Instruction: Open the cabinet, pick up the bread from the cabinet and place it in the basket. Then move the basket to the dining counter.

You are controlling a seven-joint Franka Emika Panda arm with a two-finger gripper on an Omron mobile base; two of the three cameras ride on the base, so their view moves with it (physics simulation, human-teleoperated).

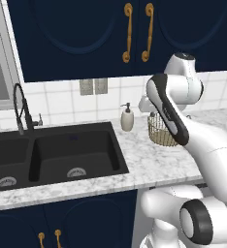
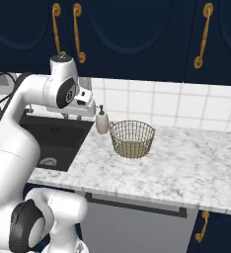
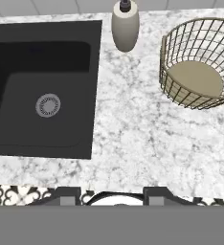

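The navy wall cabinet (image 1: 76, 38) (image 2: 127, 34) hangs above the counter with both arched doors shut, its long brass handles (image 1: 137, 33) side by side. The bread is hidden. On the marbled counter stands the golden wire basket (image 2: 132, 138) (image 3: 200, 64) (image 1: 160, 133), with nothing in it, partly behind my arm in the left base view. My gripper (image 3: 113, 197) hovers over the counter between sink and basket, pointing down, open, with nothing between its fingertips. The dining counter is out of view.
A black double sink (image 1: 52, 155) (image 3: 42, 91) with a black tap (image 1: 21, 109) lies left of the basket. A beige soap bottle (image 1: 127, 118) (image 2: 102, 121) (image 3: 125, 26) stands between sink and basket. Low navy cabinets (image 1: 62, 223) sit under the counter.
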